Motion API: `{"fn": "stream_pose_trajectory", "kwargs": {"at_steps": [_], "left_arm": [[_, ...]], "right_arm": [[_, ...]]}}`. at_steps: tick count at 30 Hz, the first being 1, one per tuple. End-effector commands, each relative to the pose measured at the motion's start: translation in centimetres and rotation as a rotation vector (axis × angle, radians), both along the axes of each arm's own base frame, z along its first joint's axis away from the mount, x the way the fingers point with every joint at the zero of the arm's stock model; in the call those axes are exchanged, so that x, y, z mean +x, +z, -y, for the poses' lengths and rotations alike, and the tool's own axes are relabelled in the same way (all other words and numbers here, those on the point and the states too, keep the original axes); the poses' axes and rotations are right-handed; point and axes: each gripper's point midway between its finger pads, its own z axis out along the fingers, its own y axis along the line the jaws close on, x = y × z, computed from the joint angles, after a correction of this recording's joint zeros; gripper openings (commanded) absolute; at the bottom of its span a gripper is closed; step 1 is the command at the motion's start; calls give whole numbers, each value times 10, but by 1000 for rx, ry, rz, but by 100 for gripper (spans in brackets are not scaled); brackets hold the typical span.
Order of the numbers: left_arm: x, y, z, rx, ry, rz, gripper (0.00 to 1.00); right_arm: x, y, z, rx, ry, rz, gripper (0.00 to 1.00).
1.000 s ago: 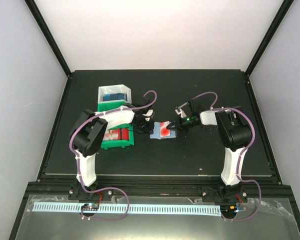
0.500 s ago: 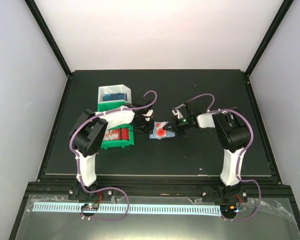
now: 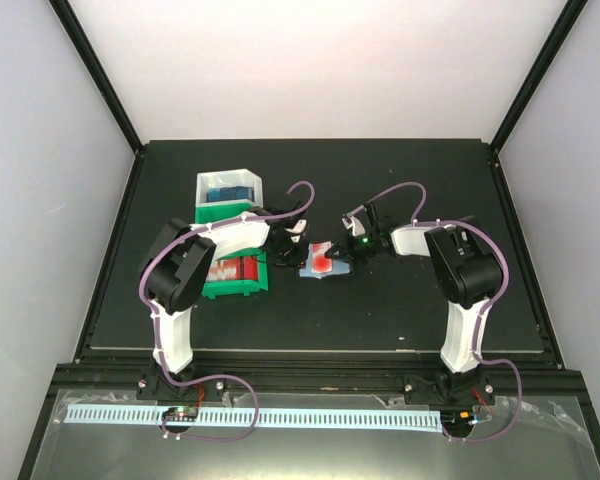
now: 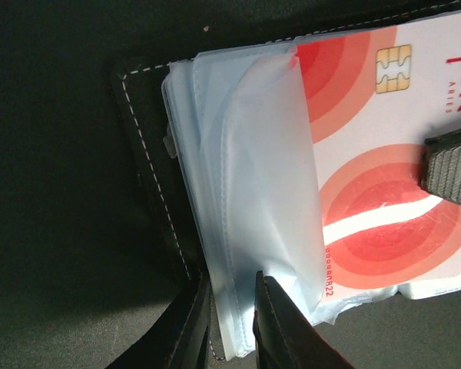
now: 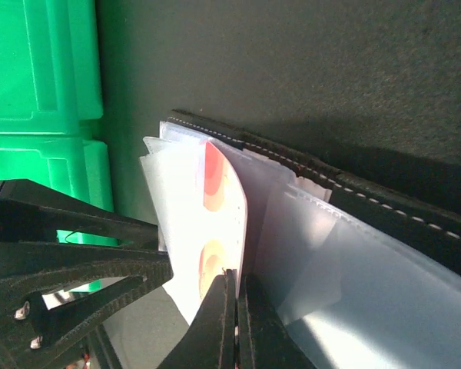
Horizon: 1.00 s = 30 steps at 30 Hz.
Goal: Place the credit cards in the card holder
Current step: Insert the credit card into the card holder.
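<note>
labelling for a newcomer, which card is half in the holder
On the black table, right of the green tray, lies the open card holder. The card sticks out of its clear sleeves: white, red concentric rings, gold chip.

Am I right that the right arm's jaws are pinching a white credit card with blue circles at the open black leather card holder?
Not quite: the circles on the white credit card are red, not blue, as the left wrist view shows. The right arm's jaws do pinch it at the open black leather card holder.
</note>
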Motion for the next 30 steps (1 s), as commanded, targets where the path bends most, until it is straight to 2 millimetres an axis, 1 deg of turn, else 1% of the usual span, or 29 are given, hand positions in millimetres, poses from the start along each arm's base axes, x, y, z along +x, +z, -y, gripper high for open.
{"fn": "stream_pose_trajectory", "kwargs": {"at_steps": [1,5,7,11,18,21,30], "left_arm": [[-11,-12,-7,54,-19,-27,18],[-11,-12,-8,57,-17,-29,17],[-11,-12,-8,60,-17,-28,17],[-10,-10,-9,59,-14,-24,17],[-11,-8,-7,41,-11,-25,19],[-11,-6,-5,30,-11,-24,21],[-10,-10,-5,33,-4,-33,20]], "right_arm": [[14,-3,19,-146,-54,81,1],[18,1,29,-165,-72,99,1],[18,1,29,-158,-71,92,1],[13,-5,22,-118,-53,62,1],[-4,-13,9,-51,16,24,1],[-8,-16,7,-31,24,6,1],[-17,-25,-1,19,50,-56,2]]}}
